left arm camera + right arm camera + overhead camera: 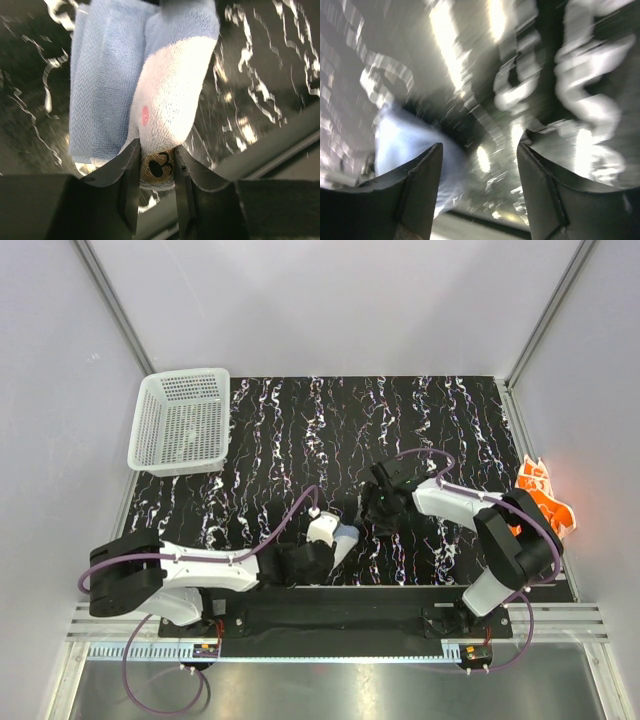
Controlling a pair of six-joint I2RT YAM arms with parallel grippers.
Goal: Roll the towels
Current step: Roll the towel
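Left gripper pinches narrow on one end of blue towel, its length running straight out ahead; right gripper gapes wide, empty, towel close ahead, off to one side.

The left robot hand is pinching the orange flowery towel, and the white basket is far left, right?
No. The left gripper pinches the light blue towel, not the orange towel; the left wrist view shows it. The white basket is indeed far left.
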